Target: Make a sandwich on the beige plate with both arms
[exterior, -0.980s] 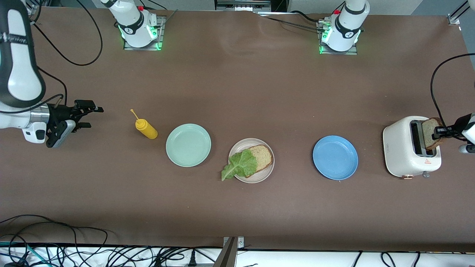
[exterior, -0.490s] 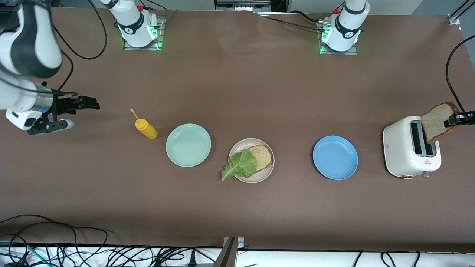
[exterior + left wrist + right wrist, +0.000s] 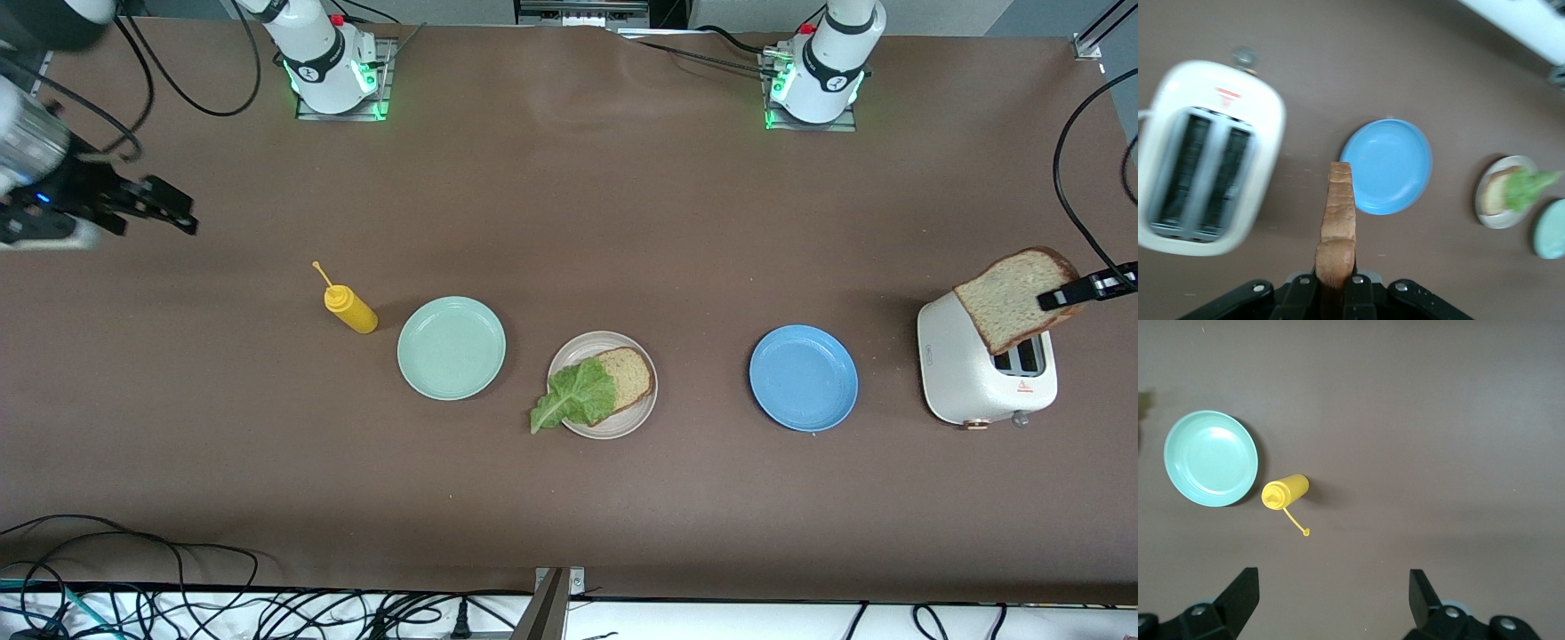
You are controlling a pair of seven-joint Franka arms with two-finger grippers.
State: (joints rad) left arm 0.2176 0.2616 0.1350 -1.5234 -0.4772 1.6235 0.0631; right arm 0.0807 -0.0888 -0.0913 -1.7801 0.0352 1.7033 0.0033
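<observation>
Your bread slice (image 3: 1013, 298) hangs in the air over the white toaster (image 3: 965, 378), clamped at one crust edge by the left gripper (image 3: 1071, 293). In the left wrist view the slice (image 3: 1337, 227) shows edge-on, its long axis running straight out from the closed fingers (image 3: 1358, 293). It is pale cream with a brown crust and looks intact.

Note the beige plate (image 3: 642, 409), well apart from the toaster toward the right arm's end of the table. It carries a second bread slice (image 3: 629, 378) with a ruffled lettuce leaf (image 3: 573, 400) lying over part of it and overhanging the rim. A blue plate (image 3: 803, 377) sits between the beige plate and the toaster.

Your right gripper (image 3: 164, 209) waits in the air with fingers (image 3: 1238, 600) spread wide and empty, above bare table near the yellow bottle (image 3: 349, 308).
</observation>
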